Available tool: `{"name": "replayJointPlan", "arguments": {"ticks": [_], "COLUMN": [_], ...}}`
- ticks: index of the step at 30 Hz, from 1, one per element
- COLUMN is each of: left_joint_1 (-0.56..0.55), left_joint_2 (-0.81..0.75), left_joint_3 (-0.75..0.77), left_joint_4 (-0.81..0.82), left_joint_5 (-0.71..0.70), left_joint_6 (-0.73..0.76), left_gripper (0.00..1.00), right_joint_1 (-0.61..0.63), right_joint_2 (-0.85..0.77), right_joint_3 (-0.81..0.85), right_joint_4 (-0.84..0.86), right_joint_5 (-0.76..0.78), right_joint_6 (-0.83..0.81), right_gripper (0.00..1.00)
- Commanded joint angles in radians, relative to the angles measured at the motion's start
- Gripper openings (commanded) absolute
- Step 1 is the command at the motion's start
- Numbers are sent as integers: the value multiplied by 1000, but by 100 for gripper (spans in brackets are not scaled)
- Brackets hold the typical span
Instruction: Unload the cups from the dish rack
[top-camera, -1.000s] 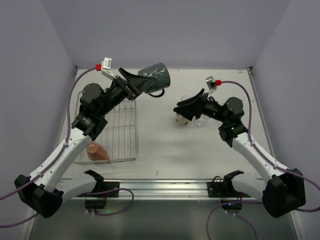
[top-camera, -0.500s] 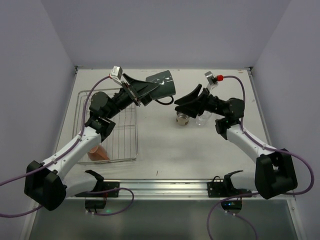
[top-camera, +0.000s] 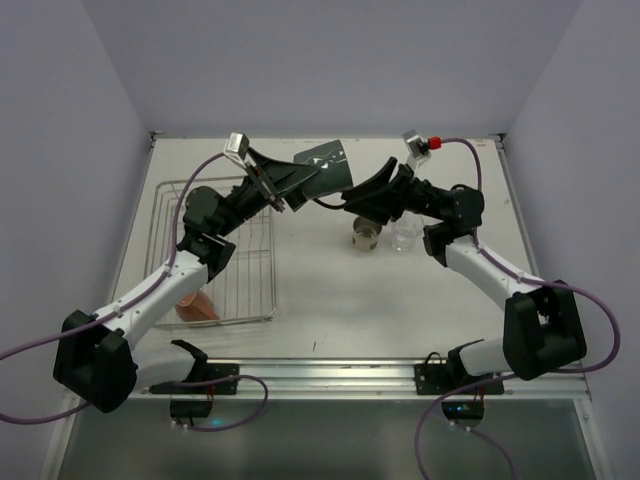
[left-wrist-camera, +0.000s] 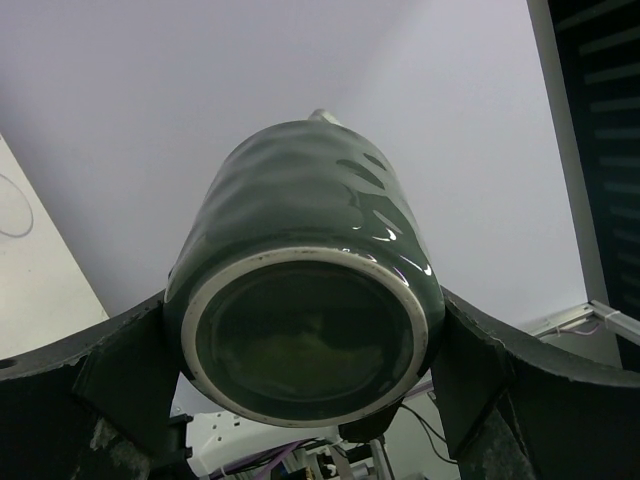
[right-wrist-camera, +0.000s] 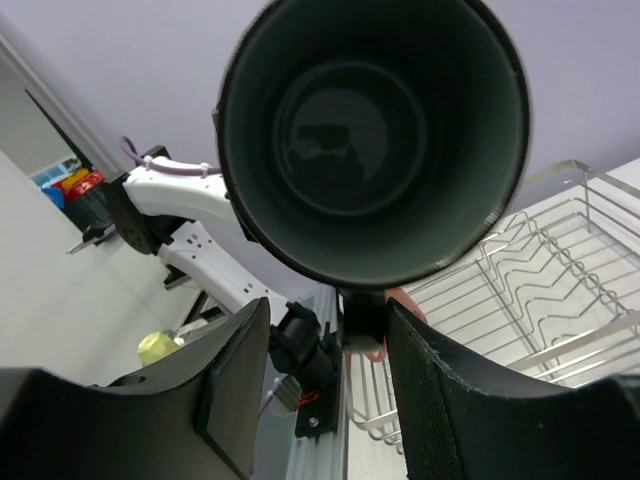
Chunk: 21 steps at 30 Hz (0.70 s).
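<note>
Top external view: the left gripper (top-camera: 296, 183) holds the dark mug (top-camera: 326, 168) in the air above the back of the counter (top-camera: 330, 290), to the right of the dish rack (top-camera: 165, 205). The mug lies on its side, with its mouth turned towards the right arm. The left wrist view looks at the mug's round base, and the two fingers (left-wrist-camera: 110, 380) press against the body on either side, spread wide to take it. The right gripper (top-camera: 357, 197) has its tips right at the mug's mouth end. In the right wrist view the mug's dark inside faces the camera, and the handle (right-wrist-camera: 365, 315) hangs down between the two fingers. These are partly apart: one has a clear gap to the handle, and the other is just beside it, so nothing is clamped there. Below the right gripper a beige-brown cup (top-camera: 365, 238) and a clear glass (top-camera: 404, 238) stand side by side on the counter. An orange-red cup (top-camera: 195, 305) lies in the near end of the rack.
</note>
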Motion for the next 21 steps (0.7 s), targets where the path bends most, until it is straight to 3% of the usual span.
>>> {"name": "replayJointPlan", "arguments": {"ticks": [1,8,21], "left_joint_1": [6,3,-13], "left_joint_2": [-5,18,37], "left_joint_3": [7,13,24], "left_joint_4": [141,162,189], "left_joint_5": [8,11,19], "left_joint_6": [-29,-41,-71], "left_gripper": [0,0,0], "right_joint_1": [26,67,104], "right_joint_2": [-9,2,77], "right_joint_3": [71,106,170], "right_joint_4": [-20,-108,-112], "right_joint_5": [15,44,61], "right_joint_6": [-58,-131,-137], "right_gripper": [52,49,43]}}
